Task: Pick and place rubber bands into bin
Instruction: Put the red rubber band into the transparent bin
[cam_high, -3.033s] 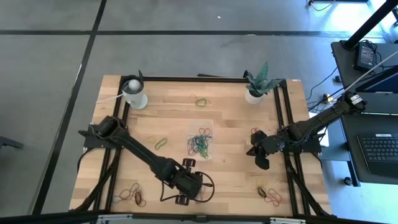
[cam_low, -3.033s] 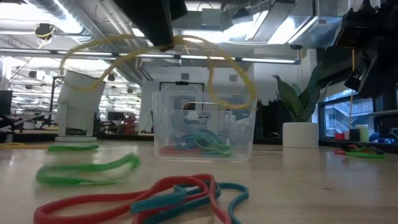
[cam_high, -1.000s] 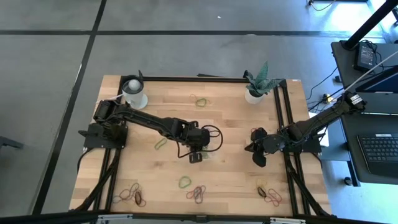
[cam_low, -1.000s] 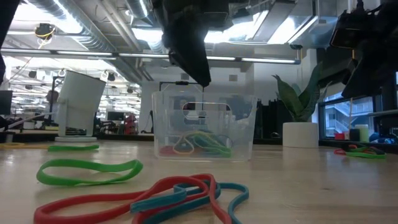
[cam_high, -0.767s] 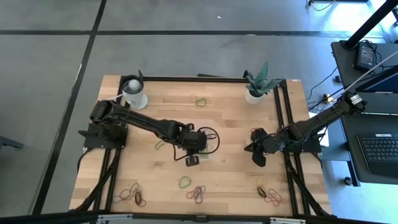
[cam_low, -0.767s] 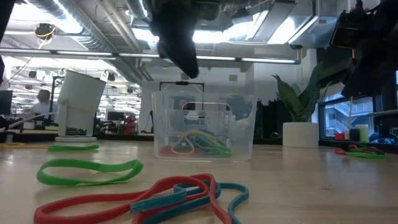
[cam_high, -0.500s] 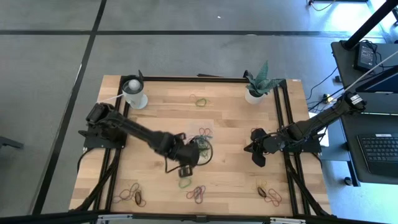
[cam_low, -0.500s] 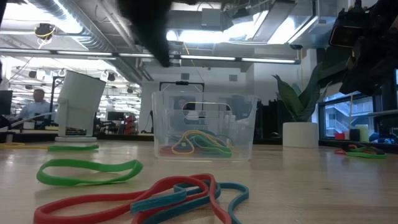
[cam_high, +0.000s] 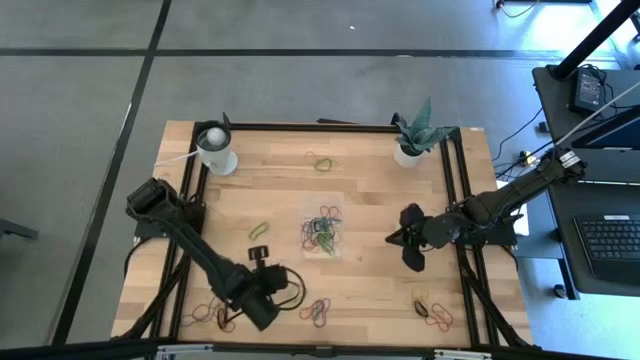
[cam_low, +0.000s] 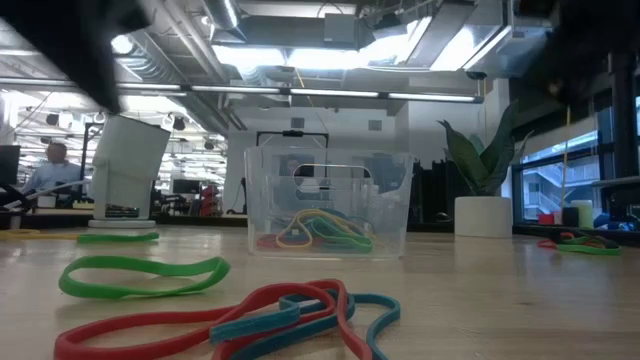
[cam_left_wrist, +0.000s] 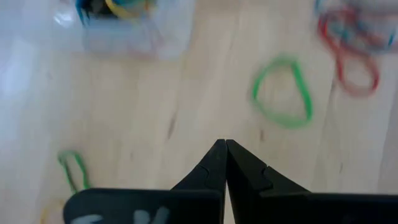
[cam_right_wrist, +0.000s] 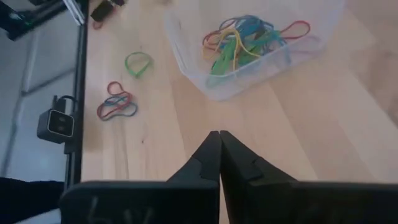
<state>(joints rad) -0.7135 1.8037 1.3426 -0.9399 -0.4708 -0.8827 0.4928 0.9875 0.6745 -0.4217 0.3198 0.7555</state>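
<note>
The clear bin (cam_high: 322, 232) stands mid-table on its flat bottom with a tangle of rubber bands in it (cam_right_wrist: 249, 40). Loose rubber bands lie flat on the wood: a green one (cam_left_wrist: 283, 93), a red and blue bunch (cam_left_wrist: 348, 43) and another green one (cam_high: 258, 230). My left gripper (cam_high: 272, 285) hangs shut and empty near the table's front edge, left of the first green band, fingertips (cam_left_wrist: 225, 144) pointing down at bare wood. My right gripper (cam_high: 408, 250) hovers shut and empty to the right of the bin (cam_right_wrist: 217, 134).
A white cup (cam_high: 216, 150) stands at the far left and a potted plant (cam_high: 410, 150) at the far right. More bands lie at the far middle (cam_high: 322, 162), near left (cam_high: 213, 312) and near right (cam_high: 435, 310). A small camera (cam_right_wrist: 56, 124) sits at the front edge.
My left gripper has swung from above the bin toward the table's near edge and to the left, sinking a little, carrying nothing. My right gripper has risen slightly. A yellow band that hung above the bin now lies in it; the bands on the table lie as before.
</note>
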